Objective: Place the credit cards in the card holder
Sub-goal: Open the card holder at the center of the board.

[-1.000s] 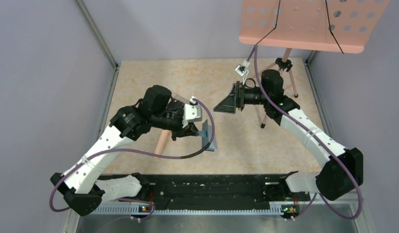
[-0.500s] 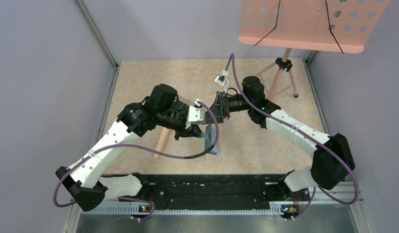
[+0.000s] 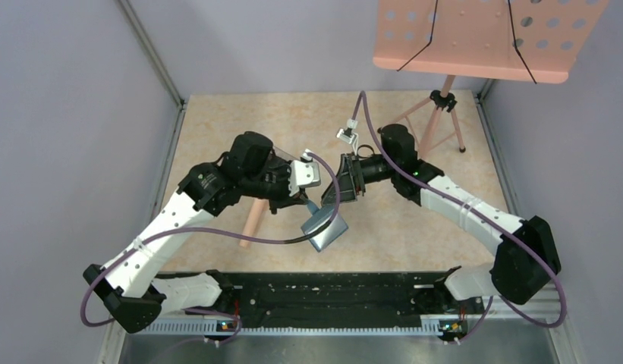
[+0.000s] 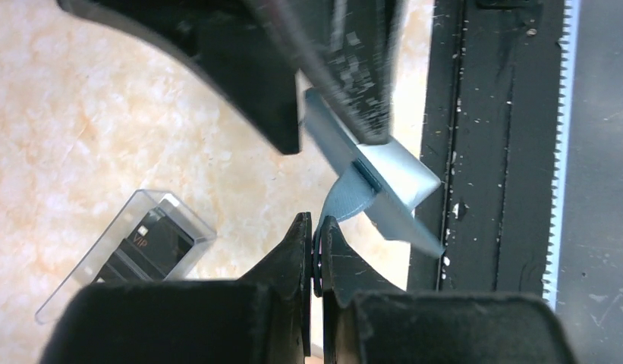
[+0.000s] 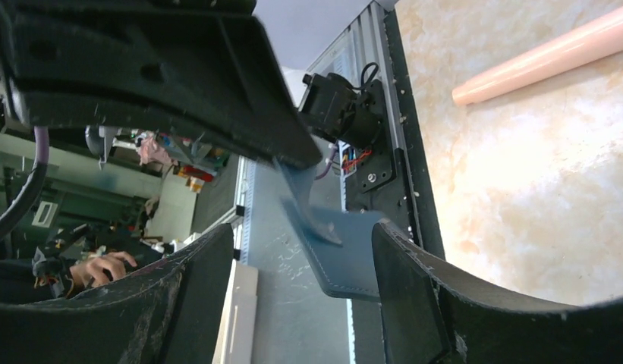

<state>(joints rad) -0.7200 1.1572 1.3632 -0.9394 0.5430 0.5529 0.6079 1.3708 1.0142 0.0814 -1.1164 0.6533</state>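
Card holder (image 3: 325,227): teal-blue wallet, found hanging from the left gripper (image 3: 309,205) over the near part of the marbled table (image 3: 414,220), close to the black rail at the front edge. It sits tilted, with one broad face turned up towards the overhead camera.

Left gripper: fingers pressed together on a thin blue flap of the wallet. The left wrist view confirms this, showing the two black fingertips (image 4: 300,243) pinched tight on the strip with no gap between them.

Right gripper (image 3: 343,188): brought in from the far right, nose to nose with the left one. Its jaws stand apart. In the right wrist view the wallet's dark blue edge lies between the two fingers, with clear daylight on the left-hand side. Whether the other finger touches the leather I cannot tell.

Credit cards (image 4: 145,246): black, at least one marked "VIP", lying inside a clear plastic box (image 4: 73,292) on the table, well apart from the wallet (seen only from the left wrist camera).

Other items: a pink rod (image 3: 253,220) lying on the table under the left arm, and a pink perforated music stand (image 3: 475,38) at the far right corner.
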